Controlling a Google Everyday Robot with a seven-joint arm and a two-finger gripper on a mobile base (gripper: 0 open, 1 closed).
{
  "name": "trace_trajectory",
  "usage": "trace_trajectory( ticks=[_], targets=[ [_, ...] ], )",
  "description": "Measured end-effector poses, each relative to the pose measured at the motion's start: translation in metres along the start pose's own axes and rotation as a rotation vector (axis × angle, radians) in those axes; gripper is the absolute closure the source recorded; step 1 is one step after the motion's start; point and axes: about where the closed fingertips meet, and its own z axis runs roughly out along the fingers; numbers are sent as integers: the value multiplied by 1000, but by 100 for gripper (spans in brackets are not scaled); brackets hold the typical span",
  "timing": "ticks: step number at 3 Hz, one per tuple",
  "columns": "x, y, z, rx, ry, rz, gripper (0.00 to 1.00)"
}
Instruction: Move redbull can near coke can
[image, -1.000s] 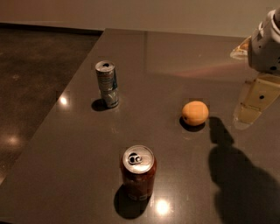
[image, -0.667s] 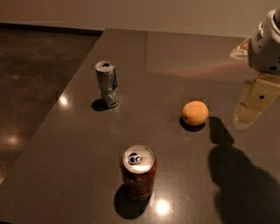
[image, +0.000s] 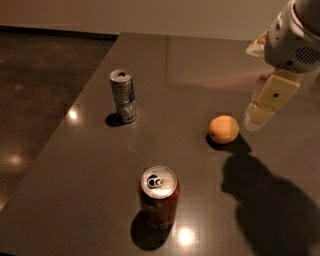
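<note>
The redbull can (image: 123, 96) is slim and silver-grey with blue patches. It stands upright at the back left of the dark table (image: 90, 165). The coke can (image: 158, 196) is stout and dark red with a silver top and pull tab. It stands upright near the front centre, well apart from the redbull can. My gripper (image: 259, 116) hangs from the white arm (image: 292, 37) at the right, above the table, far to the right of both cans and holding nothing.
An orange (image: 223, 129) lies on the table just left of and below the gripper. The table's left edge runs diagonally, with dark floor (image: 35, 90) beyond it. The arm's shadow (image: 265, 200) falls on the right front of the table.
The gripper and arm have shifted a little to the left and up, closer to the orange. The cans and the orange have not moved.
</note>
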Motion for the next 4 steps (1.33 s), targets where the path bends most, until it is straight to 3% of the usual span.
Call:
trace_trajectory(
  ticks=[2,4],
  targets=[
    [-81,-29,54,-67,-201,43,0],
    [-166,-40,95,-139,-356,26,0]
  ],
)
